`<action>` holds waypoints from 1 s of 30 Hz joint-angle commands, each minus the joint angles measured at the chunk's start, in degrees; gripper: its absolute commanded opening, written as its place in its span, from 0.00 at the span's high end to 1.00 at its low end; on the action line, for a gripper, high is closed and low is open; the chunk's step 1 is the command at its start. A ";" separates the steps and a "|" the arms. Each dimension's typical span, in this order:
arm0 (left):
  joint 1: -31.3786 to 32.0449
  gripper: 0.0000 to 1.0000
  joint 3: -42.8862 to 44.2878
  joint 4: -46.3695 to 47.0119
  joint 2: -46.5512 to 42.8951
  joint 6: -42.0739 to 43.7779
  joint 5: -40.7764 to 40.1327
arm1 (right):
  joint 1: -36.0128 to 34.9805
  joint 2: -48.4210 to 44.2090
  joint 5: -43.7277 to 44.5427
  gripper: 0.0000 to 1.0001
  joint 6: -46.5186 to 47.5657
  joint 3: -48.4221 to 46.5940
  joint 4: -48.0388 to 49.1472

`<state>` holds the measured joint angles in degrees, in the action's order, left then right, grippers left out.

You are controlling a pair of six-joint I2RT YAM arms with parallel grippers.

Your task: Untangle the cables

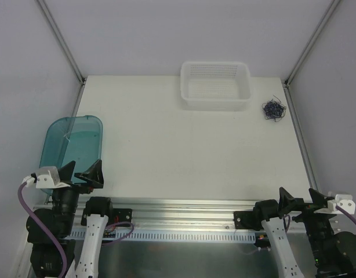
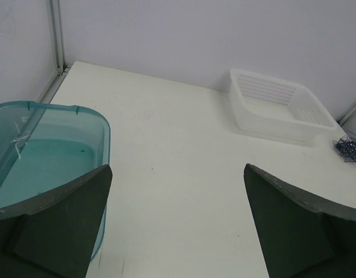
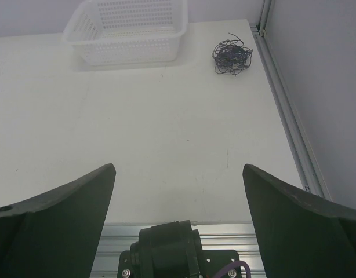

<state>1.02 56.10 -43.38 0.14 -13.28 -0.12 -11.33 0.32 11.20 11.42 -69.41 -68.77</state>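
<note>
The cables (image 1: 273, 109) lie as one small knotted clump of thin dark purple and black wire at the far right of the white table, just right of the basket. The same cables (image 3: 231, 56) show far ahead in the right wrist view, and the cables (image 2: 349, 148) sit at the right edge of the left wrist view. My left gripper (image 1: 82, 172) hangs open at the near left, over the near end of the teal bin. My right gripper (image 1: 298, 198) stands open at the near right above the rail. Nothing is between either pair of fingers.
A white perforated basket (image 1: 215, 86) stands at the back, right of centre. A translucent teal bin (image 1: 72, 142) lies at the near left. Aluminium frame posts (image 1: 298, 136) and white walls bound the table. A metal rail (image 1: 184, 223) runs along the near edge.
</note>
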 commanded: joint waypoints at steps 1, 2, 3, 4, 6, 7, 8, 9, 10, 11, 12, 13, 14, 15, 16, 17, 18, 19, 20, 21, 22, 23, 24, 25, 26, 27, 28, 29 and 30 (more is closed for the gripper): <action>-0.66 0.01 -0.64 0.75 -9.55 -2.01 0.03 | 0.08 -8.84 -1.44 0.03 0.62 0.32 2.94; -0.66 0.01 -1.16 0.66 -9.46 -3.41 0.03 | 0.08 -8.84 -1.97 0.03 0.62 0.50 3.38; -0.66 0.01 -1.51 0.83 -9.55 -4.12 0.03 | 0.00 -8.32 -3.28 0.03 0.62 0.59 3.73; -0.66 0.01 -2.39 0.75 -9.46 -4.82 0.03 | -0.01 -7.97 -4.07 0.03 0.62 0.59 3.82; -0.66 0.01 -3.36 0.84 -8.94 -7.28 0.03 | 0.00 -5.78 -7.22 0.03 0.36 0.94 4.26; -0.66 0.01 -4.41 0.92 -8.67 -8.07 0.03 | 0.17 -4.55 -8.46 0.03 0.18 1.03 4.35; -0.66 0.01 -4.85 0.92 -7.62 -9.56 0.03 | 0.17 -3.40 -9.52 0.03 -0.25 1.11 4.52; -0.58 0.01 -5.73 0.92 -6.83 -10.18 0.03 | 0.08 -0.96 -10.66 0.03 -0.69 1.72 4.79; -0.66 0.01 -6.08 0.92 -6.13 -10.80 0.03 | 0.00 -0.32 -11.11 0.03 -1.05 1.99 5.75; -0.66 0.01 -6.52 0.84 -4.73 -12.20 0.03 | 0.08 1.77 -13.72 0.03 -1.57 2.43 6.28; -0.66 0.01 -7.48 0.92 -3.93 -13.25 0.03 | 0.17 4.40 -14.45 0.03 -1.66 3.22 7.24; -0.66 0.01 -7.93 0.92 -3.14 -15.27 -0.14 | 0.08 5.65 -14.98 0.03 -1.93 3.75 9.16; -0.66 0.01 -8.45 0.84 -1.48 -16.16 0.03 | 0.08 7.40 -15.42 0.03 -2.80 4.01 10.23; -0.66 0.01 -9.50 0.84 -0.59 -17.04 0.03 | 0.08 10.29 -16.20 0.03 -3.33 4.19 11.19; -0.66 0.01 -10.21 1.01 0.55 -18.44 0.03 | 0.00 12.32 -16.56 0.03 -3.77 4.54 13.29; -0.66 0.01 -10.83 1.27 3.00 -18.62 0.03 | 0.17 14.08 -15.95 0.03 -5.95 4.72 14.10; -0.58 0.01 -12.14 1.88 4.15 -18.28 1.95 | 0.08 16.01 -15.43 0.03 -7.01 4.72 14.71; -0.58 0.01 -12.67 2.33 5.56 -17.32 2.92 | 0.08 20.64 -15.42 0.03 -7.63 4.46 15.94; -0.58 0.01 -12.85 2.50 8.62 -17.22 4.76 | 0.00 22.69 -14.81 0.03 -8.51 4.19 16.56; -0.58 0.01 -12.94 2.77 10.39 -16.96 6.00 | 0.08 25.41 -13.76 0.03 -10.52 3.76 17.61; -0.58 0.01 -12.94 3.03 12.32 -16.00 7.75 | 0.00 27.70 -12.18 0.03 -11.85 3.32 17.97; -0.58 0.01 -12.68 3.56 16.43 -15.47 10.81 | -0.01 32.07 -7.03 0.03 -14.38 2.36 18.15; -0.58 0.01 -11.81 3.56 18.64 -14.85 12.50 | 0.08 34.12 -4.46 0.03 -18.32 1.74 18.41; -0.58 0.01 -11.10 3.73 22.84 -13.45 13.82 | 0.00 36.14 -2.69 0.03 -18.89 1.12 19.19; -0.58 0.01 -10.40 3.74 24.80 -12.74 15.92 | 0.08 40.16 0.46 0.03 -19.15 0.25 20.07; -0.58 0.01 -9.17 3.82 26.47 -12.13 16.55 | 0.08 42.03 2.49 0.03 -20.20 -0.37 21.47; -0.58 0.01 -8.64 4.09 29.01 -10.99 17.08 | 0.17 43.96 4.51 0.03 -20.47 -0.81 22.36; -0.58 0.01 -8.20 4.26 30.08 -10.28 17.34 | 0.17 47.29 8.36 0.03 -20.73 -1.34 23.58; -0.58 0.01 -7.93 5.22 31.05 -9.67 17.43 | 0.78 49.32 10.49 0.03 -21.26 -1.43 25.95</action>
<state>1.02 44.86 -41.43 29.17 -26.46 12.45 -11.27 45.28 10.63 -5.34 -67.88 -50.41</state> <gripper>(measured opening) 0.992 0.969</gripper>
